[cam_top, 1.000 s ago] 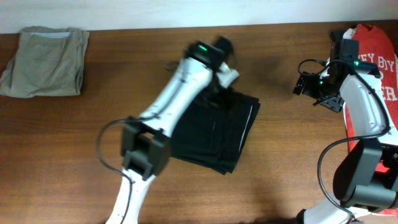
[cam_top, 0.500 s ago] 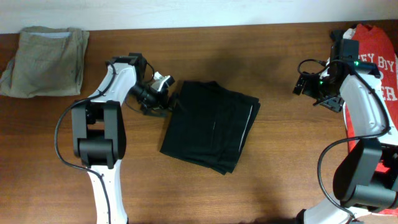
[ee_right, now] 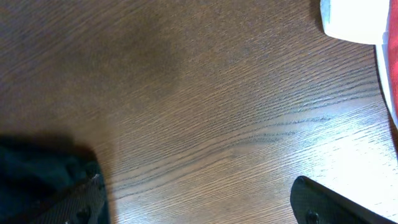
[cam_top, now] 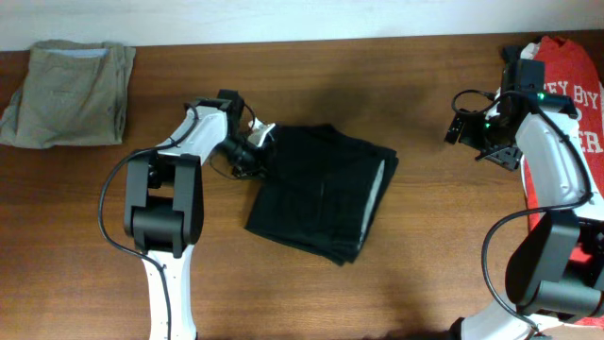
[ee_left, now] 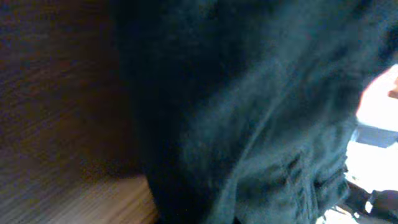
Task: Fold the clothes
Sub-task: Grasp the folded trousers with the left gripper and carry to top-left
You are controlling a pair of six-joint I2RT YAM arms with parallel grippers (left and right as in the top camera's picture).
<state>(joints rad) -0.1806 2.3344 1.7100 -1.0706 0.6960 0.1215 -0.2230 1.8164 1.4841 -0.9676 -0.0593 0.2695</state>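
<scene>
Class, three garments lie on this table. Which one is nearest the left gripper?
The black garment in the middle: the left gripper is at its edge. The khaki garment and the red T-shirt lie far off at opposite ends.

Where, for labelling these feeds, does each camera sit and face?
Overhead: above the table, facing straight down; both arms, black garment show.
Left wrist: close against the black garment; left jaws unclear.
Right wrist: facing down at the table; right jaws apart at bottom corners, red garment at right.
Shared: overhead and left wrist both see the black garment.
</scene>
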